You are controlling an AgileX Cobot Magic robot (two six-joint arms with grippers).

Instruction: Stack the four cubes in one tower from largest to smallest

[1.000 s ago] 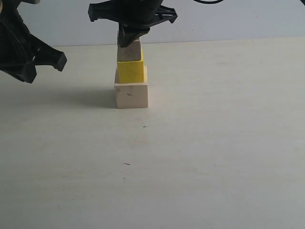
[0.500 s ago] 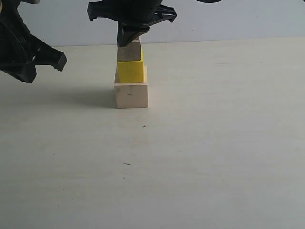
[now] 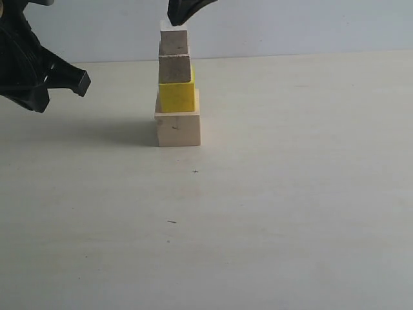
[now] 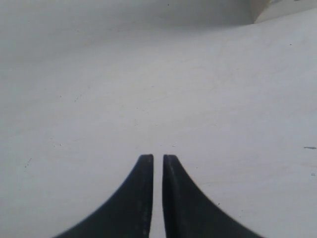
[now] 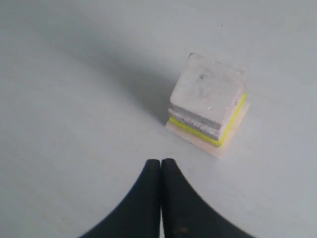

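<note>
My right claw (image 5: 161, 161) has its fingers pressed flat together with nothing between them. On the exterior view only its black tip (image 3: 186, 9) shows at the top edge, just above the tower (image 3: 175, 84). I cannot tell from that angle whether it touches the top cube, but the wrist view shows the fingertips off to one side of the stack.

The smallest pale cube (image 3: 173, 42) sits on the medium-small pale cube (image 3: 174, 69). That one rests on the yellow cube (image 3: 176, 97), which rests on the large pale cube (image 3: 177, 129) at the base. The column stands upright, and the left edges of the upper three cubes roughly line up. From the right wrist I look down on the smallest cube's top face (image 5: 208, 91). A thin yellow rim (image 5: 232, 124) and a sliver of the large cube (image 5: 220, 149) peek out beneath it.

The tower stands on the counter (image 3: 290, 194), left of centre and towards the far edge.

My left claw (image 4: 157, 157) is all but closed, a thin slit between its fingers, and grips nothing. It hangs at the far left of the scene (image 3: 45, 76), well apart from the tower.
</note>
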